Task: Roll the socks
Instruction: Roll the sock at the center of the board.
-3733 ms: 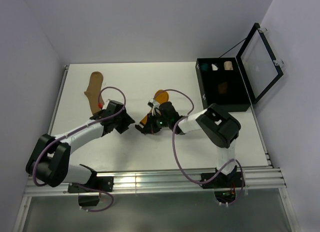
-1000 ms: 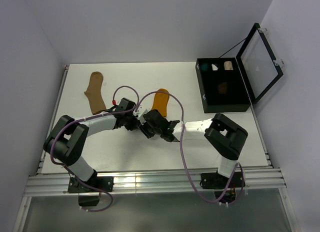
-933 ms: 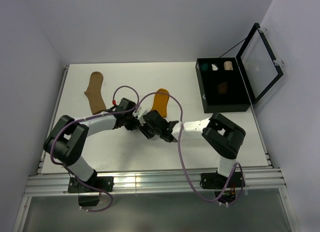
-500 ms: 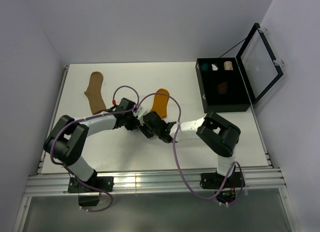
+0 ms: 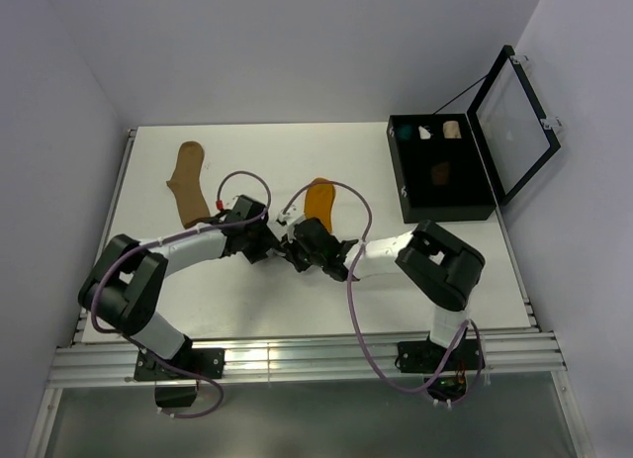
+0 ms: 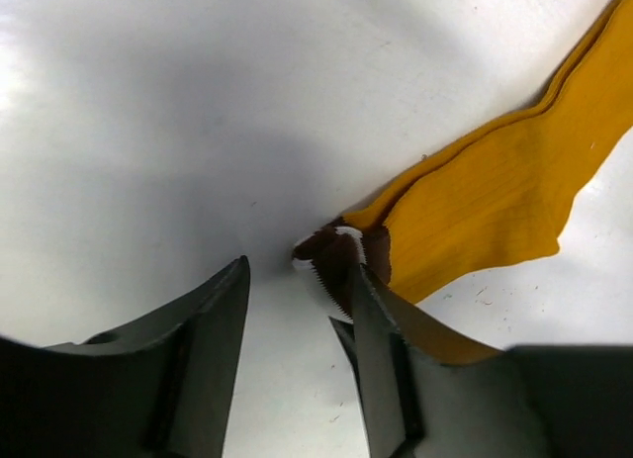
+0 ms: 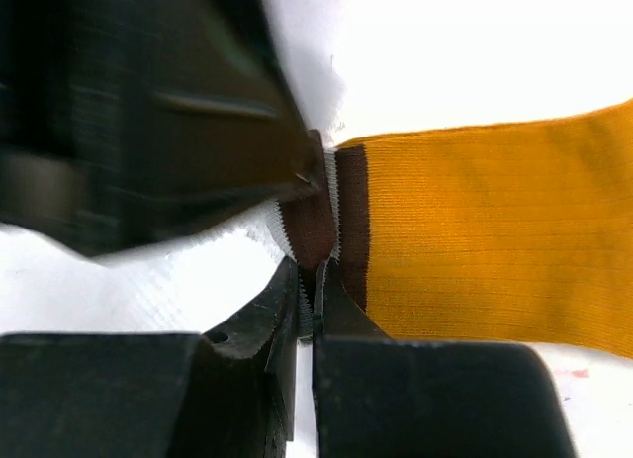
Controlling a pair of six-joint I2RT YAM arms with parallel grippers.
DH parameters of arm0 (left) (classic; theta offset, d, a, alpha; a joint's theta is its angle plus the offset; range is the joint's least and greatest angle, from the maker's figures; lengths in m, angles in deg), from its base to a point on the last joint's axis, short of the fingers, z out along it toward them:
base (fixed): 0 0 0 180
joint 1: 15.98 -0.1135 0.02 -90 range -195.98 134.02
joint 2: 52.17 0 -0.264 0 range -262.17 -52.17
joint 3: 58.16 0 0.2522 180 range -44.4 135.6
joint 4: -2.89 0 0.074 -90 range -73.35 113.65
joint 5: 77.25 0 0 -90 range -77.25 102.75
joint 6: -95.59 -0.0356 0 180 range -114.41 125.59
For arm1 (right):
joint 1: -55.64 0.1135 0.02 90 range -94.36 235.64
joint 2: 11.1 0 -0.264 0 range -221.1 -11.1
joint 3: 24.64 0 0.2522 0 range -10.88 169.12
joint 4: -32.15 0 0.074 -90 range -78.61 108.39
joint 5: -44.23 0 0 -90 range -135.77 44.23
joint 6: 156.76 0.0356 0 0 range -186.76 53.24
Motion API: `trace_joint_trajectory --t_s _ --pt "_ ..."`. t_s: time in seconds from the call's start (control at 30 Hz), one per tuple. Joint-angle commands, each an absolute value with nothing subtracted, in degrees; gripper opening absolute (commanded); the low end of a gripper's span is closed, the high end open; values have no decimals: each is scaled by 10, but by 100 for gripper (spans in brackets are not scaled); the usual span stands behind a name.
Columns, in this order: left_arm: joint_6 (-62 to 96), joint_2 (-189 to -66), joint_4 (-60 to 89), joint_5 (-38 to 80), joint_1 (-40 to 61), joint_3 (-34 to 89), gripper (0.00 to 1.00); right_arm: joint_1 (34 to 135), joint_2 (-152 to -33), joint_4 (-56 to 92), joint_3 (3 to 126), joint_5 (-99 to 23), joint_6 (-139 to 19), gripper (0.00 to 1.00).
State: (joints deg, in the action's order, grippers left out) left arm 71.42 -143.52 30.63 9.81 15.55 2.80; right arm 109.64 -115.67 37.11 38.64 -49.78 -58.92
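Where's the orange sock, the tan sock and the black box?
orange sock [image 6: 495,196], left wrist view, on its ribbed middle.
tan sock [image 5: 185,181], top view, on its middle.
black box [image 5: 450,214], top view, on its near wall.

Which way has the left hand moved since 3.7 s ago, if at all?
Yes. The left hand has shifted right, away from the tan sock and toward the black case, now meeting the right hand at the mustard sock cuff.

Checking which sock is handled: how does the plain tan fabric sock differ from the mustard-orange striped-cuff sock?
The tan sock is plain; the mustard-orange sock has a striped cuff. The tan sock lies ungripped; the mustard-orange sock's cuff is pinched in the right gripper, the open left gripper beside it. Both lie flat on the white table.
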Motion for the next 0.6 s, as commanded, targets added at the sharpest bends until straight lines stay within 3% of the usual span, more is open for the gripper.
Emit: trace_joint_trajectory --t_s 0.0,0.3,0.57 --pt "748 -1381 324 59 158 12 52 1063 -1140 331 349 -402 -531 0" --pt "799 -1285 257 47 158 -46 56 932 -1146 477 290 -140 -370 0" --pt "792 -1307 215 92 165 -55 57 871 -1211 618 251 -63 -220 0"
